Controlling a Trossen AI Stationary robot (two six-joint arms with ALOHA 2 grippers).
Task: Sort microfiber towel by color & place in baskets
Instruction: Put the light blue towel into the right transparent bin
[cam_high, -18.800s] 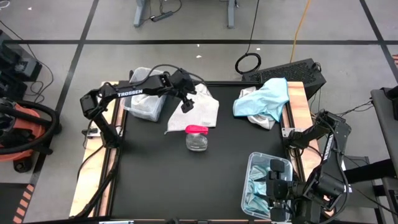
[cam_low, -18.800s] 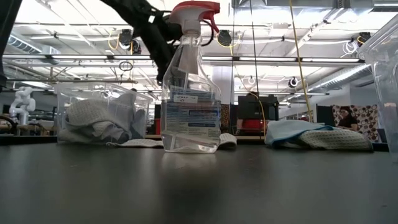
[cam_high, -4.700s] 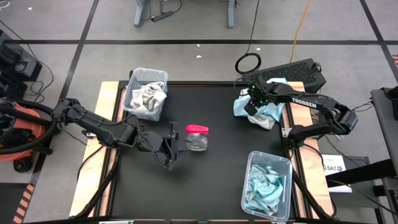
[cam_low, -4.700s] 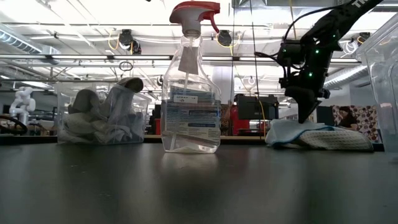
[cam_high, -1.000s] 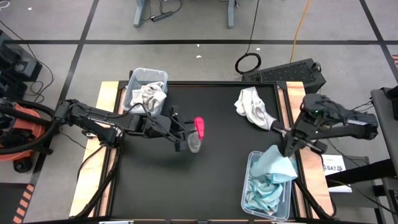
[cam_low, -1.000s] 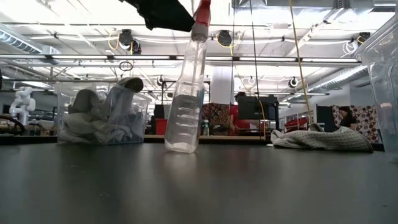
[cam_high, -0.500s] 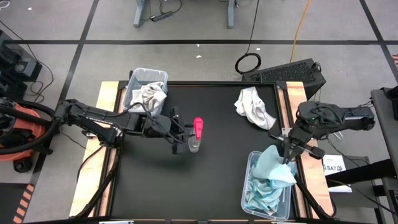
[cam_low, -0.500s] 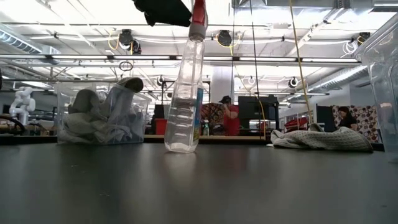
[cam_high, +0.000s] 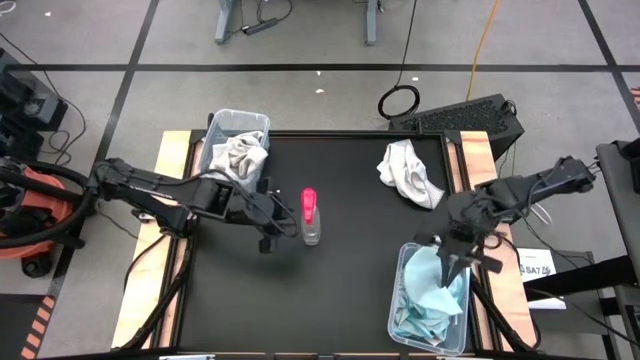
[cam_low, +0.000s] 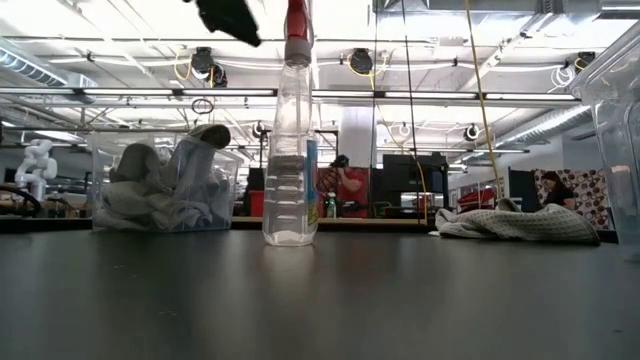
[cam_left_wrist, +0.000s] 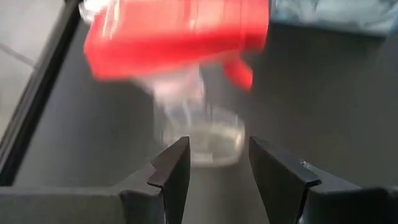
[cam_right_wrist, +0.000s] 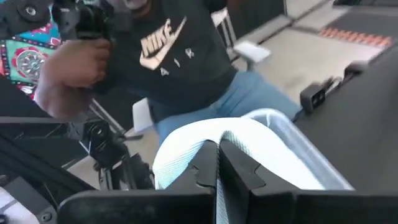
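Light blue towels; grey-white towel; red-capped clear bottle.

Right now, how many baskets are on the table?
2: one basket at the far left corner holding grey-white towels, one basket near the right front holding blue towels.

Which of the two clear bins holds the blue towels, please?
The bin at the table's near right corner, under the right gripper; it holds light blue towels. The other bin, far left, holds grey-white towels.
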